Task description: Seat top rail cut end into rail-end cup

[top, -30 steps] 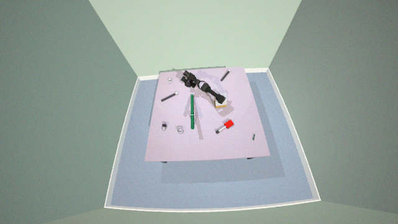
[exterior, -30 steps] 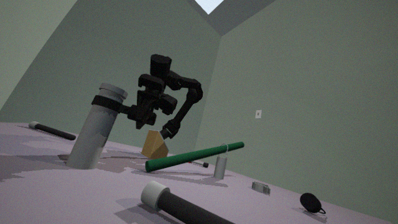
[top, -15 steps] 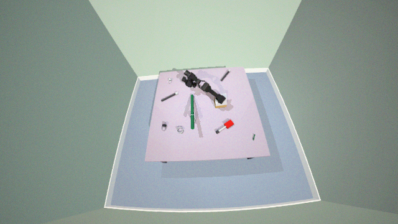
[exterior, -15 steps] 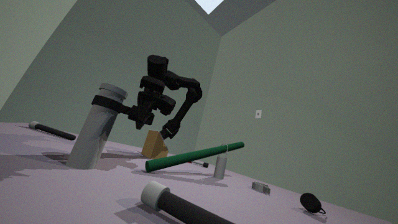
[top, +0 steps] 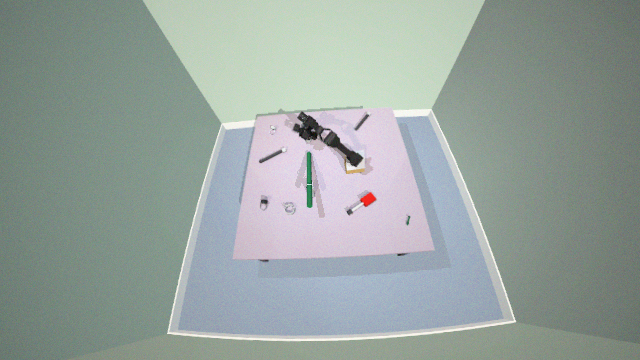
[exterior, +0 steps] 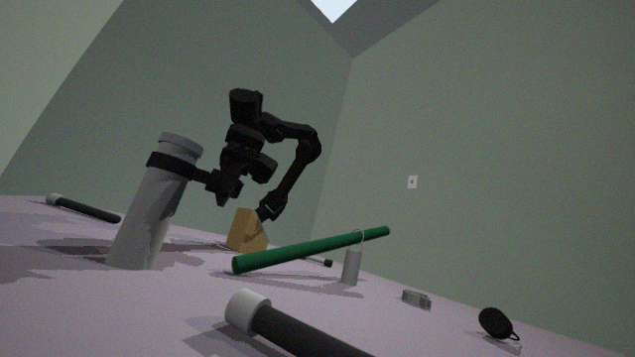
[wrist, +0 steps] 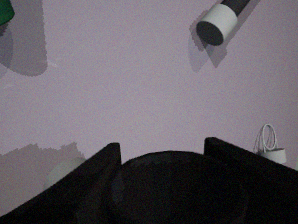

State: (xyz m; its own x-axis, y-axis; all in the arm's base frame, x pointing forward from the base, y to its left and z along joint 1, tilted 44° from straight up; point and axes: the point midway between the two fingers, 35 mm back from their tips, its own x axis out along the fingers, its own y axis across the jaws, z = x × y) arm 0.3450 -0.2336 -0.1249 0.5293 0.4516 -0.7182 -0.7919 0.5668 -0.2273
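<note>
The green rail [top: 309, 170] [exterior: 293, 251] slopes down from the wire loop [exterior: 362, 237] on the short grey post [exterior: 351, 268] to its near end, low by the table. That end is apart from the cup. The big grey post [exterior: 141, 223] carries a black brace band [exterior: 169, 163] just below its post cap [exterior: 181, 142]. The black rail-end cup [exterior: 214, 179] [wrist: 175, 187] hangs on the band's arm. My gripper [exterior: 225, 189] [wrist: 162, 149] is shut on the cup, a finger at each side. The arm hides part of the cup in the exterior view.
Dark rods with white ends [top: 272, 155] [exterior: 303, 329] [wrist: 220, 22] lie beside the work. A tan block [exterior: 241, 230] stands at the arm's base. A ring clamp [top: 289, 208] [exterior: 417, 298], a black looped cap [exterior: 496, 322] and a red-headed mallet [top: 368, 199] lie farther off.
</note>
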